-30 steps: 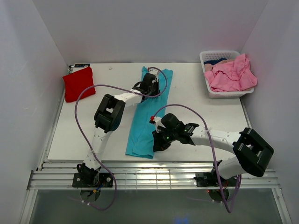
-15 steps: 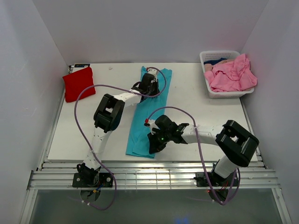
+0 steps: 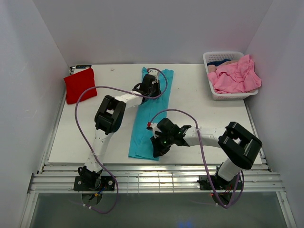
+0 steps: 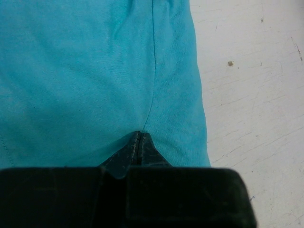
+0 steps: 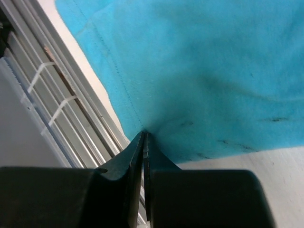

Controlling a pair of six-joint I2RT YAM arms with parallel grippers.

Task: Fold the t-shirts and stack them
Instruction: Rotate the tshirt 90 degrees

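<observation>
Teal t-shirt (image 3: 145, 124) lies as a long narrow strip down the middle of the worktop (image 3: 190, 137) in the top view, with the left jaws at its far end and the right jaws at its near hem. In the left wrist view, the jaws are pressed together, pinching teal cloth beside a seam. In the right wrist view, the jaws are likewise clamped tight on the hem.

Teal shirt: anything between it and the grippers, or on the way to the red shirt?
No. Left gripper and right gripper are shut on the teal shirt. Toward the red shirt, only the left arm's purple cable arches over the table.
</observation>
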